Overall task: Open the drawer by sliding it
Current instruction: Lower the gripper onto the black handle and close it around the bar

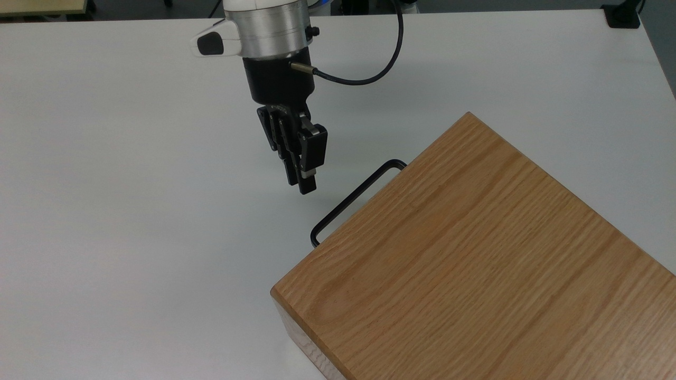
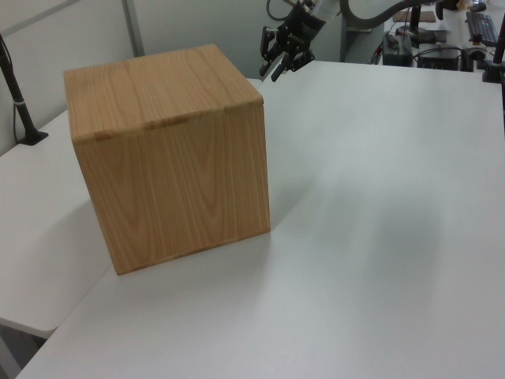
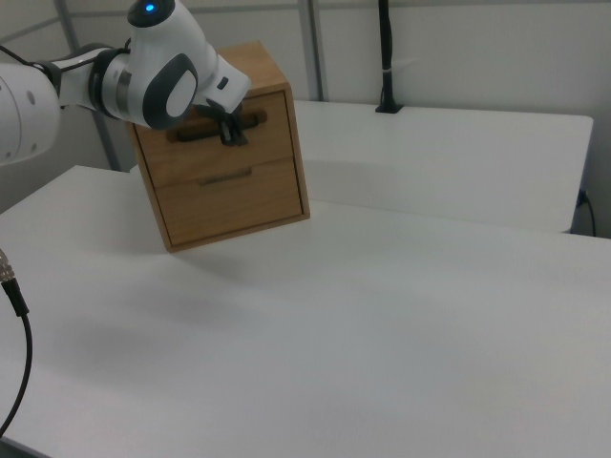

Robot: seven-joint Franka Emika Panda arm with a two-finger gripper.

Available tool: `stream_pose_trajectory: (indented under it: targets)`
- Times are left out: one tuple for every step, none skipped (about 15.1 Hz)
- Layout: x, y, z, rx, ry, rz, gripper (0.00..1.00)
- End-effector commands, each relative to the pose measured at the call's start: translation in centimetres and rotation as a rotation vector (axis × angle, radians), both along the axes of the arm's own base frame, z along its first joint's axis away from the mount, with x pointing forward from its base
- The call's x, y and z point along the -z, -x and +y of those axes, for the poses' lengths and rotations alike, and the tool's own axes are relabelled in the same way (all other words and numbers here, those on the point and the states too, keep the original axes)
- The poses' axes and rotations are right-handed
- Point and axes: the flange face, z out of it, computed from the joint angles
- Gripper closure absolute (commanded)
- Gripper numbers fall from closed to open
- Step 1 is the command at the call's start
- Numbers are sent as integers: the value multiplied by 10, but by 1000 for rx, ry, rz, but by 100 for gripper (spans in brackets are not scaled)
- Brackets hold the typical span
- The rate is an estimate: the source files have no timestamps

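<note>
The drawer's thin black bar handle (image 1: 359, 198) sticks out from under the oak box casing (image 1: 475, 253) in the top view. In the right view the upper drawer front (image 3: 272, 129) sits flush in the casing (image 3: 263, 57), its handle (image 3: 186, 133) running across it. My gripper (image 1: 300, 186) hangs open to the top view's left of the handle, a short gap away, holding nothing. Seen from the right view, the gripper (image 3: 233, 136) is just in front of the upper drawer front. The left view shows the gripper (image 2: 274, 69) beyond the casing (image 2: 166, 158).
A lower drawer front (image 3: 234, 200) sits beneath the upper one. The box stands on a white table (image 1: 132, 211). The arm's black cable (image 1: 369, 74) loops behind the wrist. A black pole (image 3: 385, 57) rises on the far table, and another black post (image 2: 16, 95) stands on the left view's left.
</note>
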Motion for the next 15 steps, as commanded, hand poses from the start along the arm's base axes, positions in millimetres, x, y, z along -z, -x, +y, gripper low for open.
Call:
stream_pose_trajectory:
  targets:
    - [-3, -3, 10, -3, -38, -11, 67]
    - [0, -6, 16, -10, -44, -9, 67]
    - [-1, -9, 22, -14, -54, -12, 66]
    - [-2, -12, 28, -29, -54, -20, 65]
    - [-4, -13, 27, -30, -55, -26, 64]
    - [0, -16, 32, -38, -58, -22, 64]
    - [-2, -20, 40, -51, -69, -31, 64]
    - [-2, -23, 44, -58, -74, -34, 64]
    - [-1, -23, 47, -63, -74, -33, 64]
    - [1, -25, 47, -63, -74, -32, 64]
    - [3, -28, 47, -63, -77, -31, 64]
    - [5, -29, 49, -67, -77, -30, 65]
    - [8, -29, 49, -68, -74, -26, 65]
    - [12, -30, 48, -70, -62, -20, 66]
    - [16, -30, 49, -76, -47, -16, 70]
